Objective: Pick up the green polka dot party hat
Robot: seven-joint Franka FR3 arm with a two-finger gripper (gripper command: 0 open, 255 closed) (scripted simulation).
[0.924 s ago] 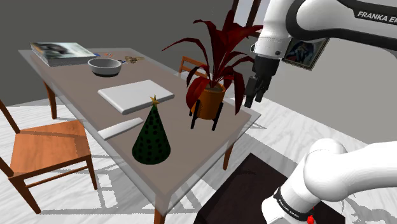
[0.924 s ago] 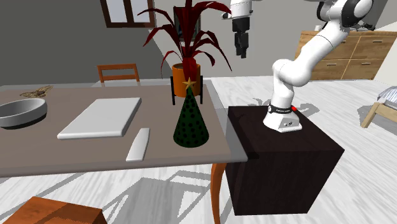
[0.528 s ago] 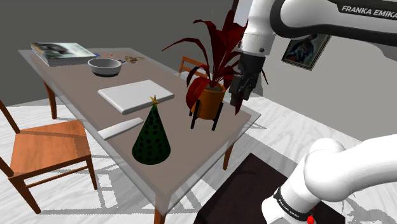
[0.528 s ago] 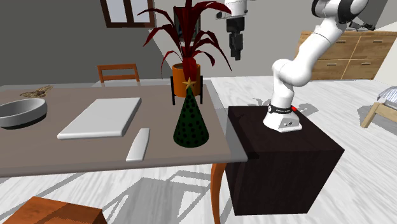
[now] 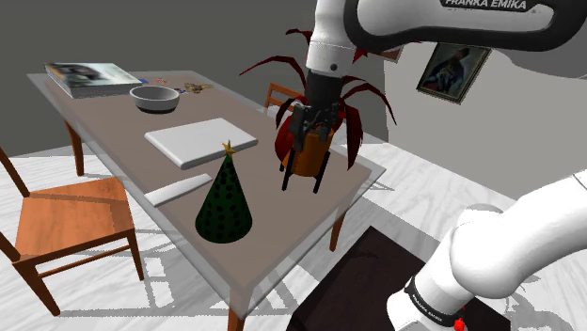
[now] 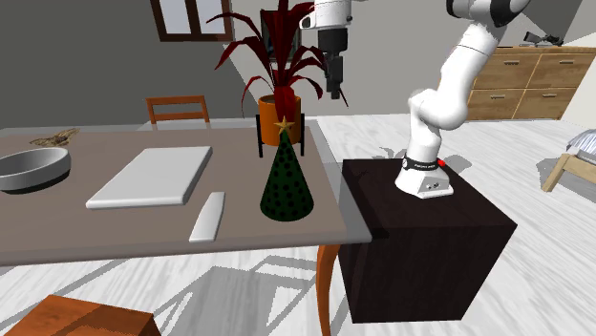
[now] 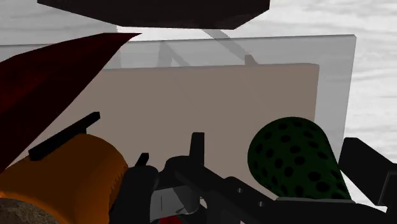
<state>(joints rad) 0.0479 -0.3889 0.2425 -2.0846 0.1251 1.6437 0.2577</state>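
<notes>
— Shoulder view, biggest things first. What's there?
— A long table, with a dull brown top set inside a glassy, see-through rim. The white arm arches over it, its upper reach cut off by the picture's edge. A wooden chair sits at the long edge, one side out of frame.
— And the plant?
— A plant with red, blade-shaped leaves in a smooth orange pot on a thin black frame, at the table's corner. The gripper hangs in front of it and hides the pot's upper part.
— Its fingers?
— Parted, clasping nothing; orange shows in the gap.
— Where's the hat?
— The party hat stands upright near the table's edge closest to the stand, well apart from the gripper. It's a dark green cone with black dots and a small gold star on its tip. In the wrist view its lower part is lost behind black shapes I can't sort out.
— Anything smaller?
— A flat white slab mid-table, a grey bowl beyond it, and a thin white bar just beside the hat.
</notes>
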